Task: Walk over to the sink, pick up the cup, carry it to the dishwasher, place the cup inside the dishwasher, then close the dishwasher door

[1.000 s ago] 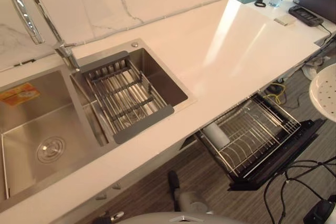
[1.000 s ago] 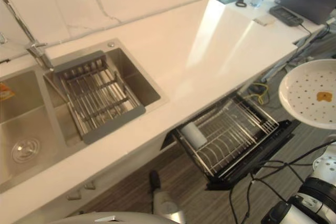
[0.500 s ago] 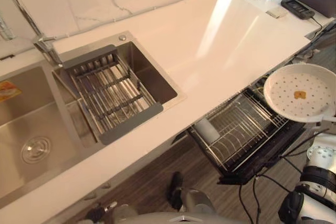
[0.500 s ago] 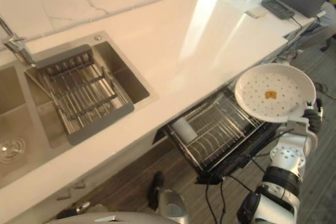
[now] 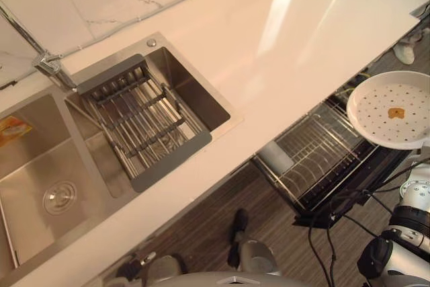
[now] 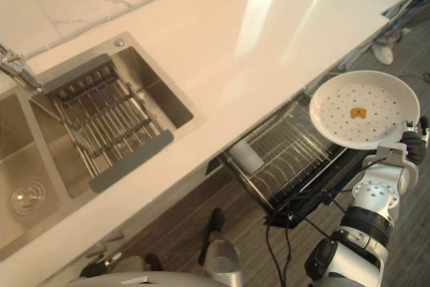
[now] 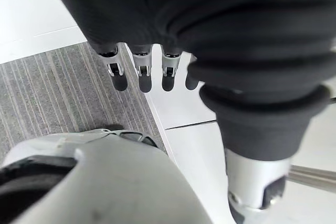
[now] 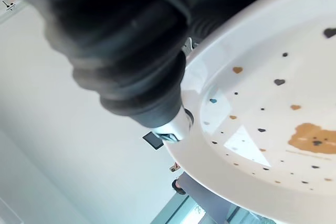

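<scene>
Counter (image 5: 295, 38) edge overhangs the open dishwasher (image 5: 349, 193), and what looks like the white cup (image 5: 274, 159) sits in its rack. I judge it light, stiff, glazed, slippery and breakable, best taken round the body. Just beside the dishwasher my right hand (image 6: 413, 147) carries a dotted white plate (image 6: 363, 113) by the rim; the fingers pinch it there. My left hand (image 7: 143, 74) hangs with fingers straight and relaxed. Both are well apart from the sink (image 5: 33, 186).

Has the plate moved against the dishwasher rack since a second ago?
Yes. The plate has shifted left, from beside the dishwasher rack to overlapping its right end in view.
</scene>
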